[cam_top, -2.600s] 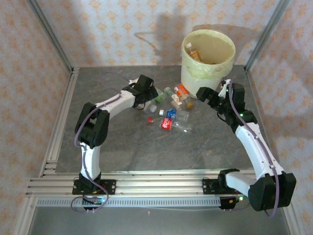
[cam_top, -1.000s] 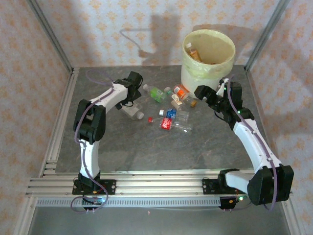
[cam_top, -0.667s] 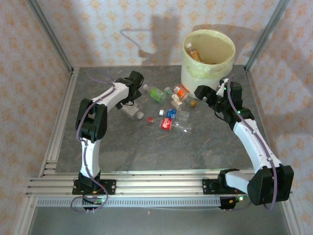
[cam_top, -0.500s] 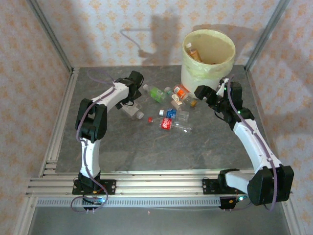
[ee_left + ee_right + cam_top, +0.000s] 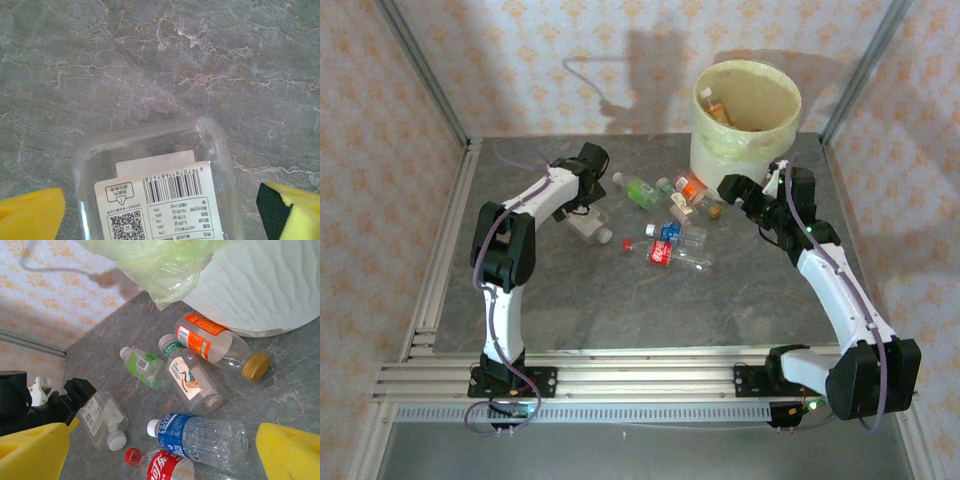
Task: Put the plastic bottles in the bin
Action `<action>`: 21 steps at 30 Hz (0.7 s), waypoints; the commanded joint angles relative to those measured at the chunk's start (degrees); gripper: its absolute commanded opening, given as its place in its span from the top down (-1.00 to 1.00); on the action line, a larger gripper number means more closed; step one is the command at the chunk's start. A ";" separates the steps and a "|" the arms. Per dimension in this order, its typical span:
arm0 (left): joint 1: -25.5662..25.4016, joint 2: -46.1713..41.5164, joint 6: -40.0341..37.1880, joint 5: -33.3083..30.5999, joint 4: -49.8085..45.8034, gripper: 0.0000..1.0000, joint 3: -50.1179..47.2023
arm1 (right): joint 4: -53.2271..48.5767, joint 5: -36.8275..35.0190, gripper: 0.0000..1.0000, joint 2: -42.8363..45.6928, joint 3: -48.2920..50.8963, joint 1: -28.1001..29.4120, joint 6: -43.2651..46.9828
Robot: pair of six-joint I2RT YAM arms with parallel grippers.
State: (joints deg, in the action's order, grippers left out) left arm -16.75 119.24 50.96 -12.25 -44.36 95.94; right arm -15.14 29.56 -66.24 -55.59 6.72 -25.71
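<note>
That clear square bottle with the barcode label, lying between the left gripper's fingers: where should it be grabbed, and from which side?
Grip the square bottle mid-body, across its two flat long sides, coming straight down from above. It lies flat on the table, label up, so those sides face outward, and the open left gripper has a finger either side of it.
</note>
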 commanded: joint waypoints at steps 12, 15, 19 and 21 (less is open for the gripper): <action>0.49 5.52 2.24 0.33 -0.95 -1.00 1.74 | -1.17 -0.95 -0.92 2.17 0.31 0.04 1.36; 0.63 5.74 2.13 0.27 0.34 -1.00 0.69 | -1.28 -0.93 -0.92 2.19 0.40 -0.03 1.52; 0.67 5.02 0.47 0.11 2.03 -0.87 -0.37 | -1.17 -1.07 -0.92 2.08 0.35 0.03 1.55; 0.69 4.14 -0.35 -0.20 2.81 -0.79 -1.05 | -1.04 -0.98 -0.92 1.99 0.27 -0.01 1.58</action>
State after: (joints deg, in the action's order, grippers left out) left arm -16.71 125.73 51.68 -11.09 -43.09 96.14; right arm -15.86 29.54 -65.39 -55.59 6.72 -25.30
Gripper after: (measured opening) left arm 0.908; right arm 0.961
